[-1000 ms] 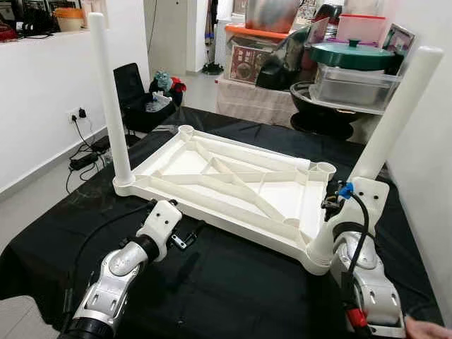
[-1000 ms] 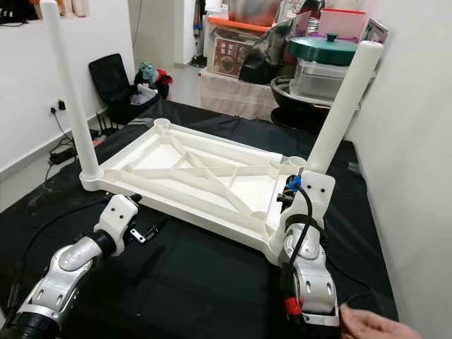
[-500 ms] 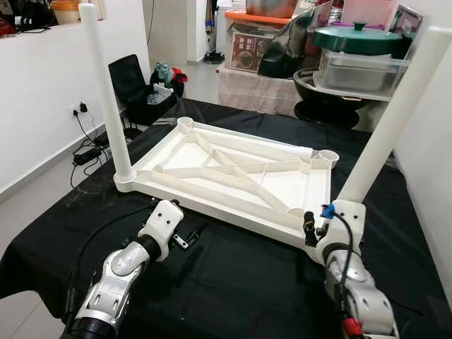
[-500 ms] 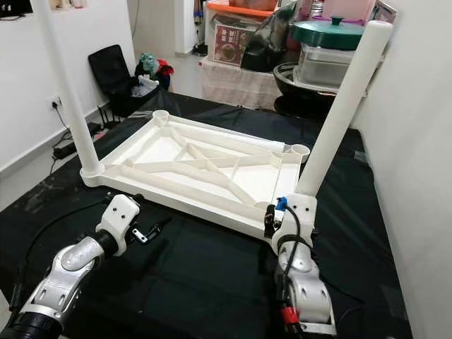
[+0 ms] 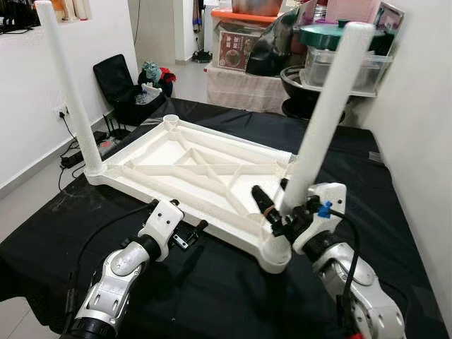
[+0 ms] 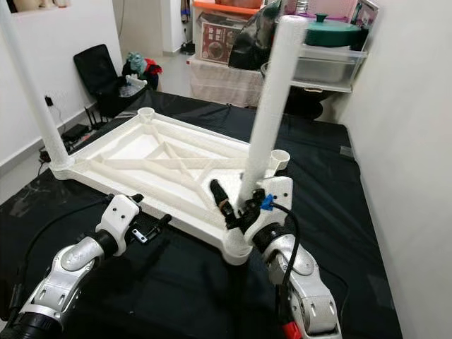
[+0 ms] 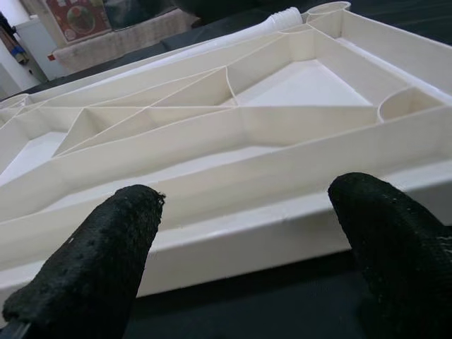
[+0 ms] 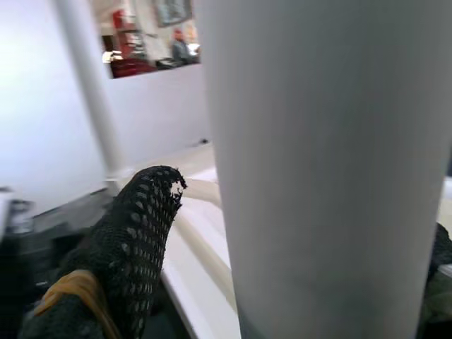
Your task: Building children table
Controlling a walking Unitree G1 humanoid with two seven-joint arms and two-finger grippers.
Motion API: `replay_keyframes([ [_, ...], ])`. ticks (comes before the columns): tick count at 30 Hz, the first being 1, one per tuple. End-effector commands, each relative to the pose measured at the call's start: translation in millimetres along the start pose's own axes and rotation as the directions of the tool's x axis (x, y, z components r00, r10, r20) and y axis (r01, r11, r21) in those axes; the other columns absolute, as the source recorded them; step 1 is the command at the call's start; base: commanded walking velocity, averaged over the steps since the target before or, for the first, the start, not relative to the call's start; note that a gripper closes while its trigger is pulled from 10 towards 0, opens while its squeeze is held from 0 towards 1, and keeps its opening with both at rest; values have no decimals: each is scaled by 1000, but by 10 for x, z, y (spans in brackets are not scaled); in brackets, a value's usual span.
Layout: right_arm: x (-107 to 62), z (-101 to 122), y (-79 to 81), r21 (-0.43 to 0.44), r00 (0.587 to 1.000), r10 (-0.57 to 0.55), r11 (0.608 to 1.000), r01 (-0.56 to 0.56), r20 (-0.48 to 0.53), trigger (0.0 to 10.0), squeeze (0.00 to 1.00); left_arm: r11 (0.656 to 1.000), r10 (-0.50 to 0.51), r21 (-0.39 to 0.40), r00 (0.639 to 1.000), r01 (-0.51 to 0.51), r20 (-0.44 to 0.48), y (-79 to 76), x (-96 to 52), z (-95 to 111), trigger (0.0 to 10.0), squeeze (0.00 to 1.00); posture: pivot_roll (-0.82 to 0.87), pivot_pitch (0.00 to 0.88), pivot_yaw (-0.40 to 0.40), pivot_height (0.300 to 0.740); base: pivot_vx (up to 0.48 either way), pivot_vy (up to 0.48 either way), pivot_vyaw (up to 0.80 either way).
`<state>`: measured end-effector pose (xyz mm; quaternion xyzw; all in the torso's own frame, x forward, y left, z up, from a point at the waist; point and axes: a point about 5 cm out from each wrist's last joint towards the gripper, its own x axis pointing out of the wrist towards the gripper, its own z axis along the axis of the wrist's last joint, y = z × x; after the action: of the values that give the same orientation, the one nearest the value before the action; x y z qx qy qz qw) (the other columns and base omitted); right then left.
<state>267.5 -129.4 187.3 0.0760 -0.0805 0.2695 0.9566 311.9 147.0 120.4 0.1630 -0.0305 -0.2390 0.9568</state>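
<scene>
The white tabletop [image 5: 205, 173] is lying upside down on the black cloth [image 5: 212, 296], ribs up. My right gripper [image 5: 277, 212] is open around the near-right leg [image 5: 321, 120] just above its corner socket, at about 4 o'clock of the tabletop; the leg is tilting slightly. My left gripper [image 7: 247, 240] is hovering spread at the near long edge, around 7 o'clock, fingertips [image 7: 106, 247] apart from the rim. The far-left leg [image 5: 69, 99] is standing upright at 9 o'clock. Open cloth is lying along the near edge.
</scene>
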Motion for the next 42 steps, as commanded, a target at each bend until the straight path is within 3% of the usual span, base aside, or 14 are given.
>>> replay_keyframes([
  [1, 8, 25, 78, -1, 998, 56, 998, -56, 21, 10000, 0, 1000, -12, 2, 1000, 12, -9, -28, -14, -26, 10000, 0, 41, 0, -87, 740, 0, 0, 0],
  [4, -24, 28, 119, -4, 992, 118, 993, -118, 34, 7647, 0, 1000, -13, 2, 1000, 13, -8, -24, -9, -22, 10000, 0, 40, 0, -83, 740, 0, 0, 0],
  [7, -52, 43, 151, -2, 984, 169, 986, -169, 51, 7294, 0, 1000, -13, 1, 1000, 13, -7, -22, -6, -20, 10000, 0, 39, 0, -83, 740, 0, 0, 0],
  [8, -119, 69, 241, -3, 956, 285, 958, -285, 66, 4667, 0, 1000, -16, 0, 1000, 16, -6, -21, -2, -16, 10000, 0, 40, 0, -80, 740, 0, 0, 0],
  [10, -143, 71, 270, -5, 945, 322, 947, -322, 65, 4667, 0, 1000, -17, 0, 1000, 17, -5, -22, -2, -16, 10000, 0, 40, 0, -80, 740, 0, 0, 0],
  [16, -261, 44, 398, 26, 880, 474, 880, -474, 33, 8784, 0, 1000, -20, 0, 1000, 20, -4, -21, 0, -17, 10000, 0, 44, 0, -81, 740, 0, 0, 0],
  [19, -255, 34, 376, 29, 888, 459, 888, -459, 27, 8784, 0, 1000, -20, 1, 1000, 20, -4, -21, 0, -17, 10000, 0, 44, 0, -81, 740, 0, 0, 0],
  [20, -236, 29, 339, 27, 901, 432, 901, -433, 23, 4118, 0, 1000, -21, 1, 1000, 21, -3, -20, -2, -17, 10000, 0, 44, 0, -79, 740, 0, 0, 0],
  [23, -222, 28, 312, 25, 911, 412, 911, -413, 22, 4118, 0, 1000, -21, 2, 1000, 21, -3, -20, -3, -17, 10000, 0, 44, 0, -79, 740, 0, 0, 0],
  [24, -207, 29, 278, 27, 922, 386, 922, -387, 30, 0, 0, 1000, -22, 2, 1000, 22, -3, -20, -4, -16, 10000, 0, 44, 0, -80, 740, 0, 0, 0],
  [39, -86, 36, -78, -44, 997, 45, 998, -42, 68, 0, 0, 1000, -27, 4, 1000, 27, -2, -17, -5, -12, 10000, 0, 42, 0, -74, 740, 0, 0, 0],
  [40, -119, -266, -654, -166, 825, -535, 844, 510, -181, 0, 0, 1000, -25, 6, 1000, 25, -2, -18, -2, -12, 10000, 0, 34, 0, -77, 740, 0, 0, 0],
  [41, -262, -381, -850, -239, 651, -725, 689, 685, -225, 0, 0, 1000, -22, 7, 1000, 22, -5, -25, 1, -15, 10000, 0, 41, 0, -81, 740, 0, 0, 0],
  [42, -262, -381, -850, -239, 651, -725, 689, 685, -225, 0, 0, 1000, -22, 7, 1000, 22, -5, -25, 1, -15, 10000, 0, 41, 0, -81, 740, 0, 0, 0],
])
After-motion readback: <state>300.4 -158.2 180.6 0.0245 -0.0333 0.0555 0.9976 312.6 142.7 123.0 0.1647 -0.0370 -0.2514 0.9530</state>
